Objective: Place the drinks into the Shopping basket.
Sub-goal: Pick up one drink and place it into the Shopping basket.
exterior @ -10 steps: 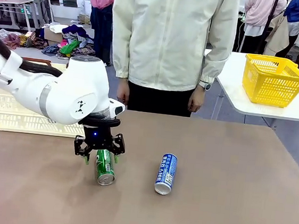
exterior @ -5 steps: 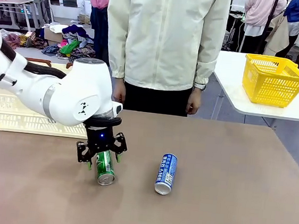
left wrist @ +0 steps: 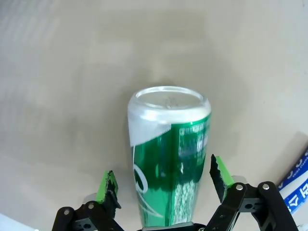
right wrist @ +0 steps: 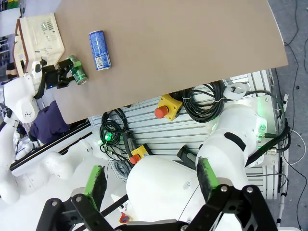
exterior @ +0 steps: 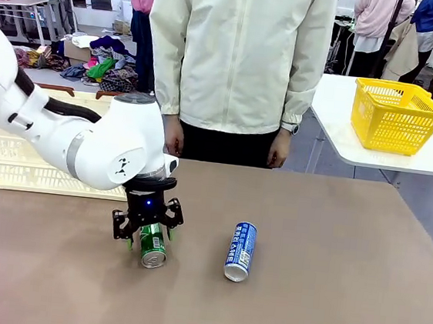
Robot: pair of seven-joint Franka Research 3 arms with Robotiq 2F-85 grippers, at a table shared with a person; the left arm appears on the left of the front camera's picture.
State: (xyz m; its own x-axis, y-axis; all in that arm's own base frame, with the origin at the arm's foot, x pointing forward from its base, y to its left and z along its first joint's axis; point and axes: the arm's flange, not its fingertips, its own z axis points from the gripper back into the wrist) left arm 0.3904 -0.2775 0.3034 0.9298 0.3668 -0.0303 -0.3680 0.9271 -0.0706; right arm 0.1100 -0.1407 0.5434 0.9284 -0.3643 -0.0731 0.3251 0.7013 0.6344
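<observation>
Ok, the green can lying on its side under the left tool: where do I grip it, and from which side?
Take the green can across its mid-body, coming down from above. It lies on its side on the table, so both curved flanks are free, while the silver ends offer only rims. The open left tool straddles it, not yet closed.

Silver-ended green can (exterior: 152, 245), blue can (exterior: 240, 250) with white print, cream slotted basket (exterior: 21, 176).
</observation>
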